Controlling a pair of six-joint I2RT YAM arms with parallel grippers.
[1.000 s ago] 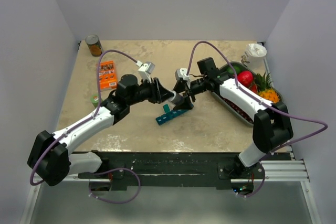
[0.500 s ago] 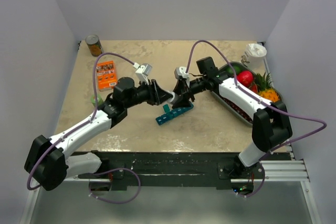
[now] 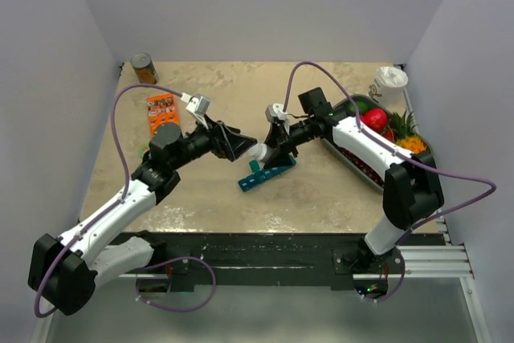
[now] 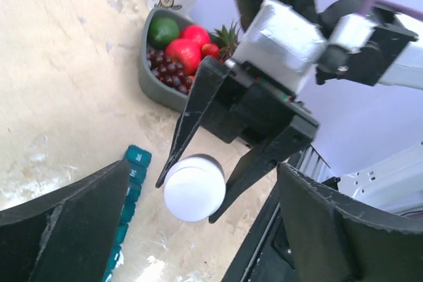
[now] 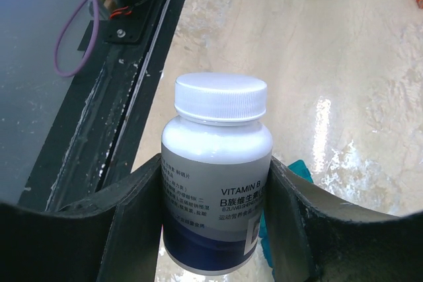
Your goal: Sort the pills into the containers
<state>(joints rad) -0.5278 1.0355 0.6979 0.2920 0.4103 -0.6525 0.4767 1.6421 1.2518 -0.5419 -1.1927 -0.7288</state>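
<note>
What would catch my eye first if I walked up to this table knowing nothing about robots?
Most striking is the white-capped bottle, which the right gripper holds up above the middle of the table, with the left gripper wide open just beside it. Under them lies the teal pill organiser. A grey tray of bright fruit sits at the table's right edge.

Overhead wide; wrist cams close, apparently sharing bottle [image 5: 217, 183].

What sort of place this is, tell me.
Probably a robot test cell: left arm and right arm bolted to a rail at a white-walled table, with staged props like a pill organiser, vitamin bottle and fruit tray.
</note>
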